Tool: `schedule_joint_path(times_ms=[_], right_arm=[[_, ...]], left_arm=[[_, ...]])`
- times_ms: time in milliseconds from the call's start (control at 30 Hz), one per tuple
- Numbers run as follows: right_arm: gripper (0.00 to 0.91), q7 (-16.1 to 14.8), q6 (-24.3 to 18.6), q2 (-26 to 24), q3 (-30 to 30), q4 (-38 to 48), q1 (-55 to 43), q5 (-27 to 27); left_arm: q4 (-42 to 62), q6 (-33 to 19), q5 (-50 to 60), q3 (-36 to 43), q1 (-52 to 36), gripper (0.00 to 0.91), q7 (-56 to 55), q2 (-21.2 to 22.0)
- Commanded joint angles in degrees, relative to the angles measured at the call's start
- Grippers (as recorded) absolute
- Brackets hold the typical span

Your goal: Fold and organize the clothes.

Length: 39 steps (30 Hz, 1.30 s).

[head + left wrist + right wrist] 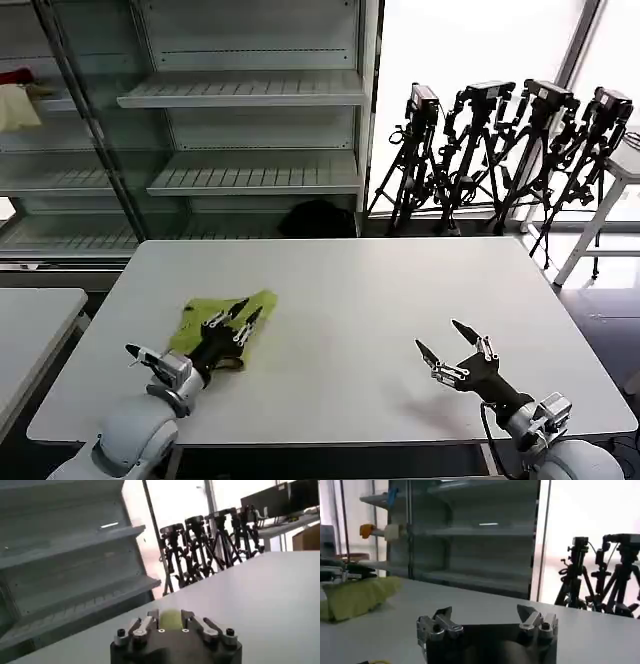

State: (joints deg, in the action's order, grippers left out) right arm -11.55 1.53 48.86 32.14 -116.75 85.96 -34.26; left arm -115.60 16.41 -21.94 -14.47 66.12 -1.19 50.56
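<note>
We see the lime yellow-green T-shirt (222,316) lying bunched in a small heap on the white table (360,300), on its near-left part, well apart from the far edge. Our left arm reaches forward from the near-left corner, low over the tabletop, and the left gripper (240,320) hovers above the heap, its dark fingers pointing toward the far right. In the left wrist view a patch of the green fabric (170,619) sits between the fingers of the left gripper (170,622), which stand wide apart; we cannot tell whether they actually pinch the cloth or not.

Our right arm stretches in from the near-right corner, the wrist tilted up, so that the right gripper (447,340) hangs well above the bare table, well apart from the shirt. Its two fingers are spread wide with nothing between them. In the right wrist view the right gripper (485,617) shows the same wide spread, and the shirt (357,596) lies farther off, with the other arm's fingers above it.
</note>
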Motion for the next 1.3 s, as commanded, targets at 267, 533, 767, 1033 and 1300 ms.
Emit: schedule_joint_path(times_ms=[267, 533, 767, 1033, 1300], right_arm=[[0.907, 7.7, 10.8, 6.7, -12.1, -0.6, -14.0, -1.5], [0.907, 26.5, 29.2, 16.8, -38.3, 0.2, -34.9, -6.4], [0.907, 35.3, 31.6, 24.3, -47.5, 8.2, -40.5, -10.9], [0.907, 34.6, 31.6, 26.0, -46.2, 13.5, -40.1, -11.0], [0.836, 30.8, 31.0, 26.5, -44.0, 15.8, -38.9, -8.3]], left_arm=[[-11.7, 5.2, 0.3, -11.6, 4.5, 0.907, -7.9, 1.9], [-14.8, 5.3, -0.3, -23.9, 16.4, 0.907, -3.1, 8.3], [-15.6, 4.8, 3.1, -24.4, 18.8, 0.907, -3.2, 13.6], [-14.5, 4.5, 4.9, -23.8, 20.0, 0.907, -3.1, 15.2], [-12.9, 3.7, 5.8, -23.2, 19.7, 0.907, -2.8, 15.4]])
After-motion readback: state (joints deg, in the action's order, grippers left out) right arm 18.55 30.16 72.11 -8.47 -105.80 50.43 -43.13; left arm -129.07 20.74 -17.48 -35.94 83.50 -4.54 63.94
